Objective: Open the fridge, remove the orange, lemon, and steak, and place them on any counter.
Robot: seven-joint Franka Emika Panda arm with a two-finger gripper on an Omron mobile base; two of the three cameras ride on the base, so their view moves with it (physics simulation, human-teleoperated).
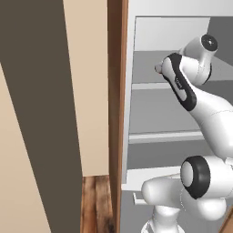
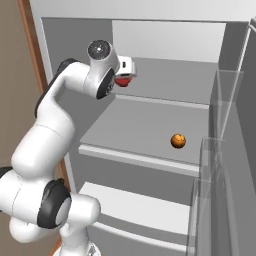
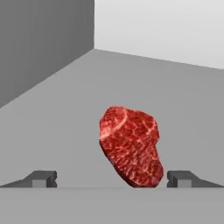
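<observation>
In the left base view the arm reaches into the open fridge [image 1: 150, 118], in the right base view the orange [image 2: 178, 140] lies on the middle shelf, and in the hand view the gripper [image 3: 112, 178] has fingers spread wide around the steak [image 3: 131, 146] on the upper shelf.

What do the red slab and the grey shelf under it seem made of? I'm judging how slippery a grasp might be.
The red marbled slab of steak looks like raw meat: white fat veins, faint sheen. The flat grey fridge shelf looks smooth and matte, likely plastic or painted metal; the render leaves it open.
</observation>
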